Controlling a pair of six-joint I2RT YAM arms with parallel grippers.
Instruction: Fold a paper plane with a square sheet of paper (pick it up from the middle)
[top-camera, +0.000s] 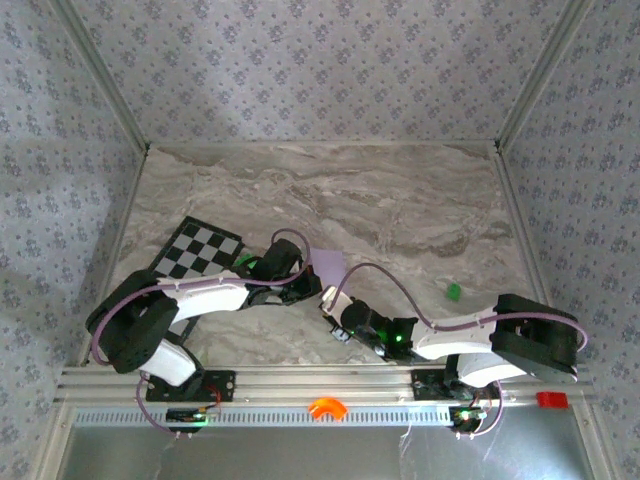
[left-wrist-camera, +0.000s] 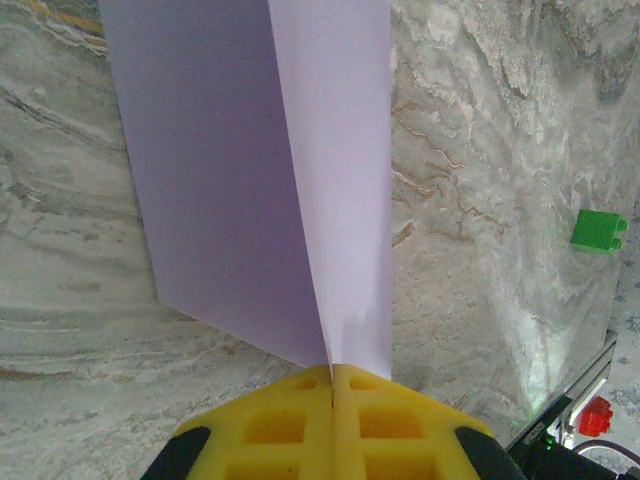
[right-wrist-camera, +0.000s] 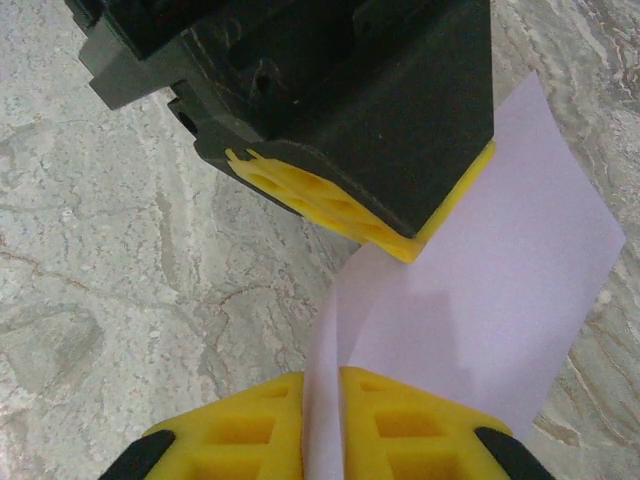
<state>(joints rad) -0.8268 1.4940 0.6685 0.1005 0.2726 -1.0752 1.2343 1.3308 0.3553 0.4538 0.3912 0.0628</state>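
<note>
mid-table, both grippers (left-wrist-camera: 332, 374) (right-wrist-camera: 322, 378) nose-to-nose on paper (left-wrist-camera: 250, 160)

Pale lilac paper (left-wrist-camera: 250, 180), yellow jaws, black-and-white checkerboard (top-camera: 198, 250), green block (left-wrist-camera: 598, 230), grey-veined marble table (top-camera: 420, 200), grey floral wallpaper (top-camera: 300, 70)

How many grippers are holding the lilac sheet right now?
2. The left gripper pinches the sheet at its fold; the right gripper clamps it close by.

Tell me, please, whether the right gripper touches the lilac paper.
Touching: in the right wrist view, the right gripper pinches the lilac paper between its yellow pads.
</note>
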